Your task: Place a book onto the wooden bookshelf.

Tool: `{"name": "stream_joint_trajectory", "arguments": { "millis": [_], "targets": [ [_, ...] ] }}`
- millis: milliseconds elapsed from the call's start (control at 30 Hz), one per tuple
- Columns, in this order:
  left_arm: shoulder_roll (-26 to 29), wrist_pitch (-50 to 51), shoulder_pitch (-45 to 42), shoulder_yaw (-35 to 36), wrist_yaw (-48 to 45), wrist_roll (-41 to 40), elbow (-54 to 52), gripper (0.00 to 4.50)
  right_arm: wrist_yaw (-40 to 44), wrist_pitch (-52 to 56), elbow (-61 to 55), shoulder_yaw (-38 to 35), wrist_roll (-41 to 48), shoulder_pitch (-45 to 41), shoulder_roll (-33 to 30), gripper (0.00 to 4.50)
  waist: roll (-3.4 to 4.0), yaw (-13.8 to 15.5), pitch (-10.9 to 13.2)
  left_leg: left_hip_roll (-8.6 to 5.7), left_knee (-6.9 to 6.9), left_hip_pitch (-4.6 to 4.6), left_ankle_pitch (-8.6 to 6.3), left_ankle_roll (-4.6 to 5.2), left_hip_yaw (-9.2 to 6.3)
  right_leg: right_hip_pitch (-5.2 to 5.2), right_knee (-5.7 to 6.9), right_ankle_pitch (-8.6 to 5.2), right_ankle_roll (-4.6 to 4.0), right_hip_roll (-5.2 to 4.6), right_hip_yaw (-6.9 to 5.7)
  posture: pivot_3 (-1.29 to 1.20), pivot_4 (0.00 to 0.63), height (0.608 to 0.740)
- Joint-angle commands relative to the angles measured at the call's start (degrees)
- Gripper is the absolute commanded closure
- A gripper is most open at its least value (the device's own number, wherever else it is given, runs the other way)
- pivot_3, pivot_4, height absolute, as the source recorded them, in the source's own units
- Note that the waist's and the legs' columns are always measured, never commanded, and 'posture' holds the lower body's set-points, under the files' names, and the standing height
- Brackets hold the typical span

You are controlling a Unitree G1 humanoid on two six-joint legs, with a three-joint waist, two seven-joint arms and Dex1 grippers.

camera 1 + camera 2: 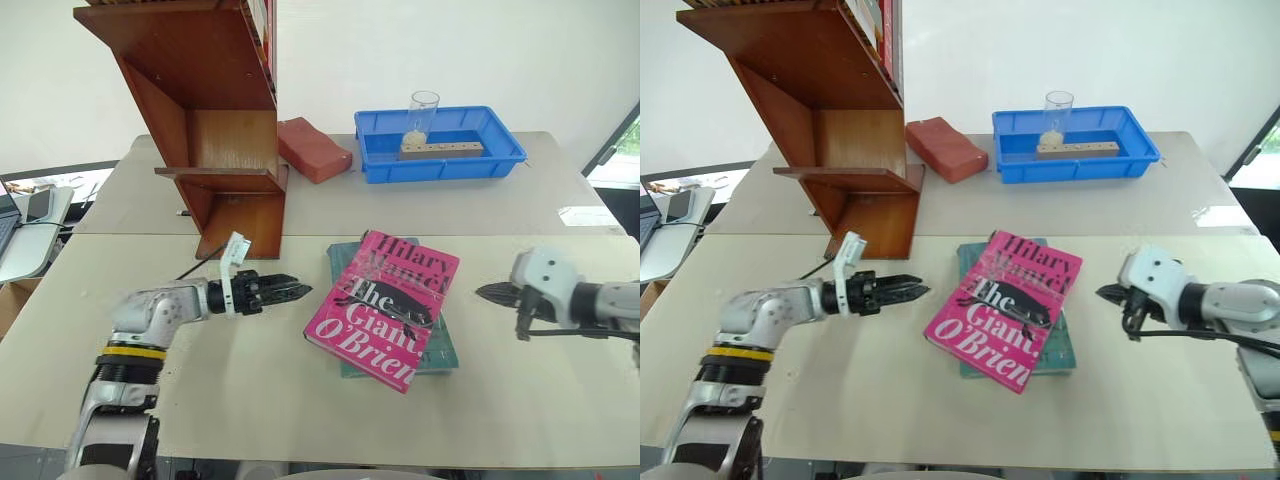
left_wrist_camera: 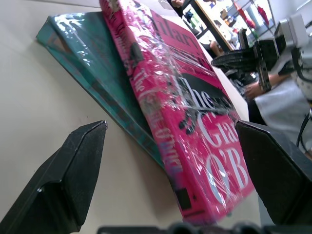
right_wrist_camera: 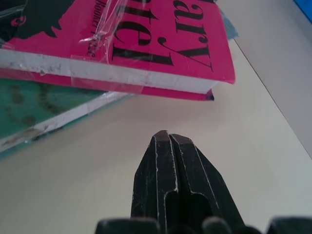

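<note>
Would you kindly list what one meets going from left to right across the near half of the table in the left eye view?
Open left gripper → bright pink paperback book, lying on a teal-green book → shut right gripper.

Centre of frame: the book point(image 1: 385, 305) lying askew on top of a second book point(image 1: 443, 352), both on the bench point(image 1: 250, 390). Upper left: the wooden bookshelf point(image 1: 215, 120) standing on the bench, a block point(image 1: 312, 148) just right of its base. Upper centre-right: a tray point(image 1: 440, 160) holding a glass point(image 1: 422, 112).
</note>
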Motion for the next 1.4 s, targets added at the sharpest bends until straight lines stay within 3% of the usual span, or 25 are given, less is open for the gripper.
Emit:
{"name": "stream_joint_trajectory", "arguments": {
  "millis": [33, 267, 400, 667, 767, 967, 1233, 1400],
  "targets": [
    [-1.98, -0.13, -2.48, -0.31, 0.04, 0.89, 3.19, 0.0, -1.0, -0.73, 1.05, 1.95, -1.51, -2.5, 1.14, 4.43, -0.01, 0.02, 0.0, 0.0, 0.0, -0.01, 0.0, 0.0, -0.01, 0.0, -0.02, 0.01, -0.01, 0.0, 0.0, 0.0, 0.15, 0.649],
    [-8.94, 0.52, -5.05, -0.36, 2.0, 1.93, 8.96, 0.0, -0.99, -1.95, 1.76, 7.13, -1.99, -7.46, 6.9, 4.43, -0.01, 0.04, -0.01, -0.05, 0.02, -0.06, 0.01, -0.01, -0.08, 0.01, -0.02, 0.1, -0.1, 0.0, 0.0, 0.0, 0.15, 0.649],
    [-9.84, 1.36, -4.06, -0.92, 2.51, 2.63, 8.68, 0.0, -1.53, -1.12, 0.79, 10.08, -2.34, -9.61, 10.43, 4.43, -0.02, -0.14, -0.01, -0.05, -0.01, -0.05, 0.01, -0.02, -0.12, 0.02, -0.03, 0.11, -0.12, 0.02, -0.01, 0.0, 0.15, 0.649],
    [-10.48, 6.46, -1.57, 5.23, 4.58, -2.91, 2.01, 0.0, -1.47, -1.74, 1.11, 12.77, -3.22, -12.21, 13.38, 4.43, -0.02, 0.01, -0.01, -0.07, 0.0, -0.06, 0.04, -0.05, -0.17, 0.03, -0.02, 0.11, -0.11, 0.01, -0.04, 0.0, 0.15, 0.649],
    [-10.38, 7.62, -0.73, 7.62, 6.07, -4.84, -1.22, 0.78, -1.25, -2.05, 1.57, 12.42, -3.26, -12.81, 13.34, 4.5, -0.01, 0.09, -0.01, -0.07, 0.0, -0.07, 0.06, -0.09, -0.17, 0.03, -0.02, 0.11, -0.12, 0.01, -0.04, 0.0, 0.15, 0.649],
    [-9.96, 10.09, 0.84, 10.21, 8.26, -7.69, -6.55, 3.62, -0.74, -1.29, 0.41, 9.68, -1.34, -13.64, 12.47, 4.5, -0.02, 0.07, -0.01, -0.07, -0.01, -0.07, 0.06, -0.1, -0.19, 0.03, -0.02, 0.12, -0.12, 0.01, -0.04, 0.0, 0.15, 0.649],
    [-7.45, 1.81, -7.63, 11.45, 8.34, -10.41, -25.07, 3.78, 3.79, 7.7, -6.96, -9.04, 7.57, -5.82, 0.14, 4.5, -0.19, 0.83, 0.14, -0.12, -0.03, -0.2, 0.19, -0.31, -0.29, 0.22, -0.33, 0.2, -0.15, 0.0, -0.03, 0.0, 0.15, 0.649],
    [0.5, -20.79, -18.13, 3.34, 3.77, 7.2, -28.8, 3.78, 5.99, 13.64, -10.14, -19.96, 13.67, -2.76, -3.85, 4.5, 0.02, -0.01, 0.18, -0.15, -0.18, 0.28, 0.16, -0.31, -0.29, 0.91, -0.85, 0.08, 0.15, -0.03, -0.03, 0.0, 0.15, 0.649]
  ]
}}
